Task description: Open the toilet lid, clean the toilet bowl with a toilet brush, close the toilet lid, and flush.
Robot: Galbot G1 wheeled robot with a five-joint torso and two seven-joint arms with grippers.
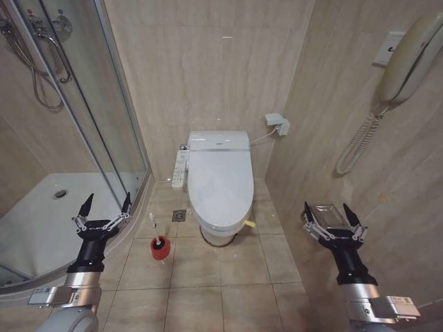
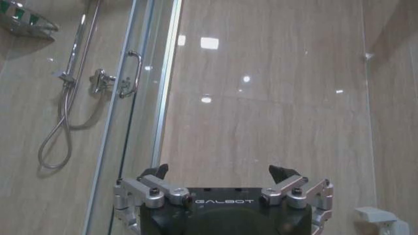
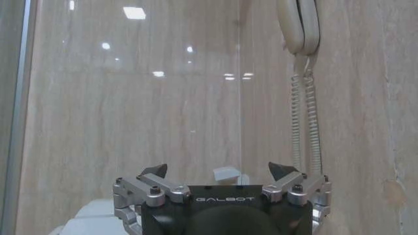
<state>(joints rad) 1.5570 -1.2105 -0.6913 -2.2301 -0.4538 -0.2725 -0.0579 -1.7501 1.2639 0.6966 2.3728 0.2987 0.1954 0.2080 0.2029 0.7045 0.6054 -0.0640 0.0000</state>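
Pincer, left [image 1: 106, 203]: released, prongs spread, raised beside the glass shower door, grasping nothing. Pincer, right [image 1: 331, 211]: likewise released and empty, raised near the tiled right wall. Toilet bowl, white ceramic, floor-standing [image 1: 220, 234]: covered from above, its inside hidden. Toilet lid, large glossy white plastic oval [image 1: 220, 181]: down and shut, small yellow strap [image 1: 250, 223] at its front edge. Toilet brush, black bristle head on thin white handle [image 1: 159, 243]: seated in its squat red round holder cup [image 1: 160, 250] on the floor tiles, just left of the bowl. Progress, judged: nothing begun; opening, scrubbing, closing and flushing all remain.
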